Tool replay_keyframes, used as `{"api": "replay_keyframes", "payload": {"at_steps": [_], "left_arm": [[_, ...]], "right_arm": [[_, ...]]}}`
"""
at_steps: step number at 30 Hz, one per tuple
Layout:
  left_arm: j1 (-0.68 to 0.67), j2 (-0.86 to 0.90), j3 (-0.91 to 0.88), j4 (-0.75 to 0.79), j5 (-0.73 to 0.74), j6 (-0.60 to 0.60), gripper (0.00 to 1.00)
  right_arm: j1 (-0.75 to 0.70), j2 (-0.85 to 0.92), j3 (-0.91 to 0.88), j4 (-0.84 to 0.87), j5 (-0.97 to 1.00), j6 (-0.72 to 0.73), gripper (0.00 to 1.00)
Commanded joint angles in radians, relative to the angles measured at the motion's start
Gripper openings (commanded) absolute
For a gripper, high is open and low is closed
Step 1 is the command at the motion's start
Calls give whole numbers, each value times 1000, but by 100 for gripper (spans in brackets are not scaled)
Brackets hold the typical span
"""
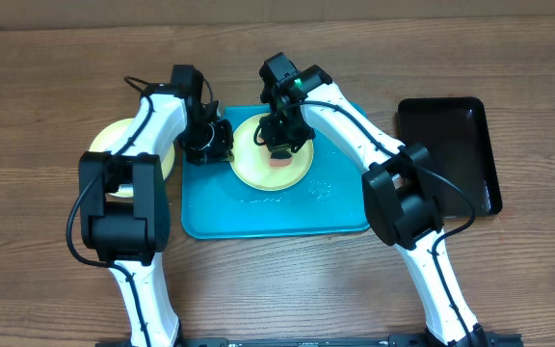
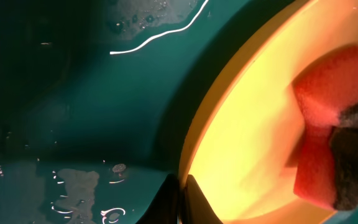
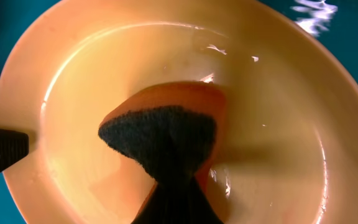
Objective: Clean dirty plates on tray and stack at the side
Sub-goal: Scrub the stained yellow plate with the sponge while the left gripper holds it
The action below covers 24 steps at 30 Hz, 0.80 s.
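A pale yellow-green plate (image 1: 258, 172) lies on the turquoise tray (image 1: 258, 217), wet inside. My left gripper (image 1: 222, 145) is shut on the plate's left rim, which shows in the left wrist view (image 2: 182, 199) between the jaws. My right gripper (image 1: 282, 145) is shut on a red sponge with a dark scouring side (image 3: 166, 124) and presses it onto the middle of the plate (image 3: 278, 124). The sponge also shows in the left wrist view (image 2: 328, 118). A second pale yellow-green plate (image 1: 109, 143) lies on the table left of the tray. The light blue plate is out of view.
A narrow black tray (image 1: 451, 145) stands on the table at the right. Water drops and puddles lie on the turquoise tray's floor (image 2: 73, 186). The left arm reaches over the plate on the table. Bare wood lies in front of the tray.
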Motion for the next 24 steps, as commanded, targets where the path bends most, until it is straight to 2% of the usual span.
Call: {"api": "replay_keyframes", "payload": {"at_steps": [1,5,7,9,10,18,24], "left_arm": [[-52,9,2,-3,-64,-14,11],[-92,9,2,-16,-71,-29,21],[-101,9,2,-21,-75,-31,21],[-101,9,2,-23,-109,-58,15],[-101,9,2,-24,-124,-66,5],[-93,9,2,-17,-149,-65,4],[-92,9,2,-15,-151,-64,4]], "right_arm": [[-2,5,10,-5,-11,-2,4],[-3,5,10,-8,-11,-2,4],[-3,5,10,-10,-11,-2,4],[-3,5,10,-11,-11,-2,4],[-3,5,10,-13,-11,-2,4],[-4,-5,31,-56,-14,-2,4],[-4,-108,135,-161,-14,-3,4]]}}
